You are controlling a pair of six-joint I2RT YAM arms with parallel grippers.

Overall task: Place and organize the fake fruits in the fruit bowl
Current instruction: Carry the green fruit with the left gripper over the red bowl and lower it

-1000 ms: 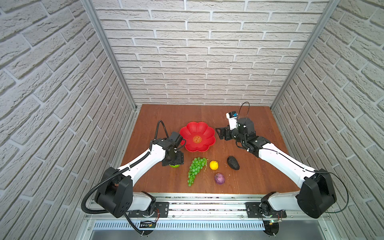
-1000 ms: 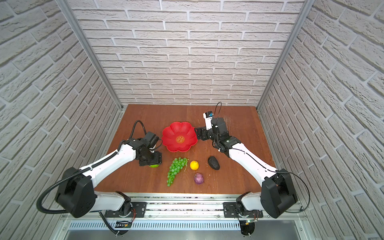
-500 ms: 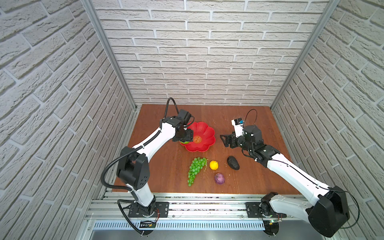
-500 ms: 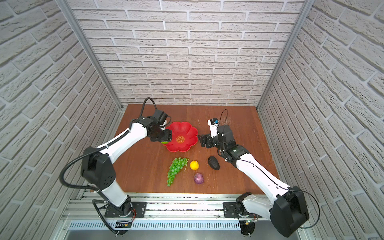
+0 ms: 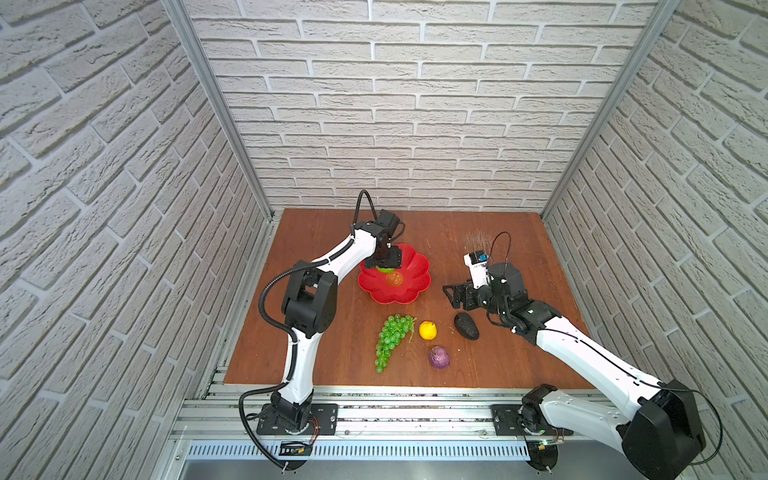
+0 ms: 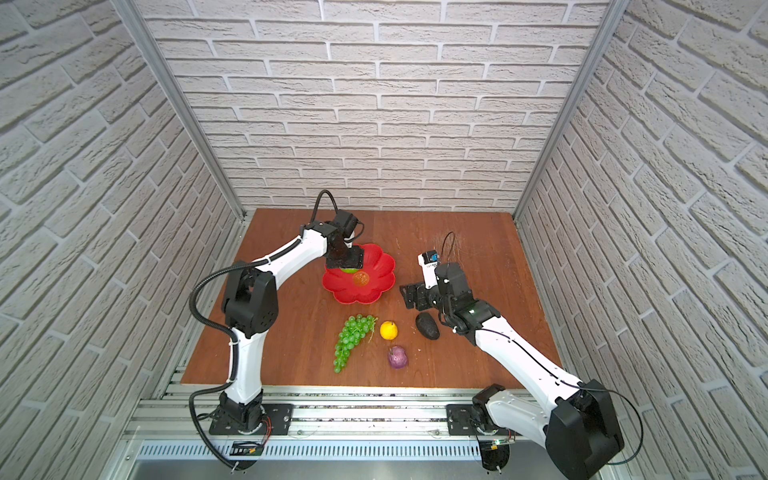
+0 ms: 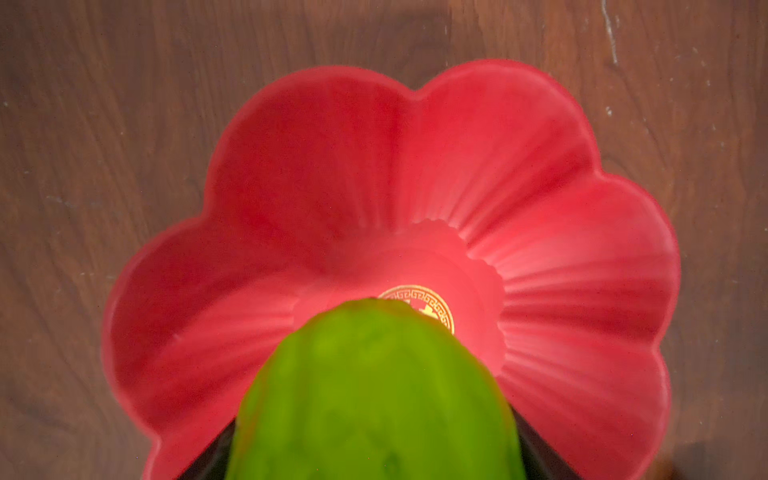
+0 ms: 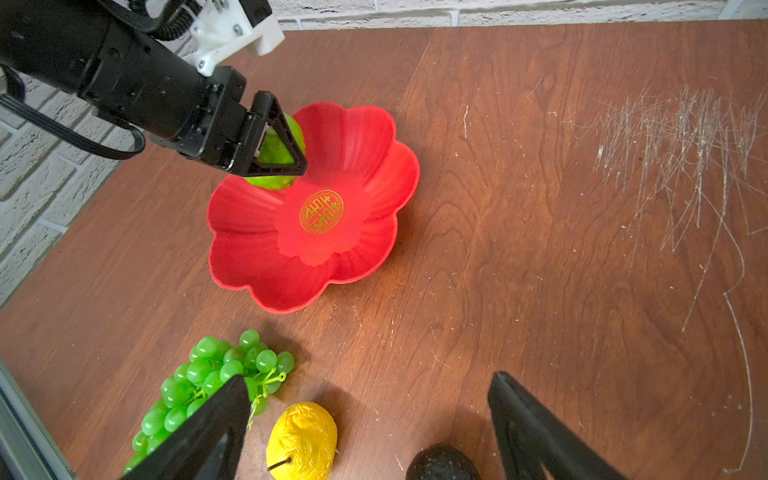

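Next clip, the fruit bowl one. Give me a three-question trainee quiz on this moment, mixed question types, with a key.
1. True or false: the left gripper grips the bumpy green ball over the fruit bowl.
2. How many fruits lie on the table outside the bowl? A) two B) three C) four
3. Fill in: the open right gripper hovers closest to the ____.
Key: 1 true. 2 C: grape bunch, lemon, avocado, purple fruit. 3 avocado.
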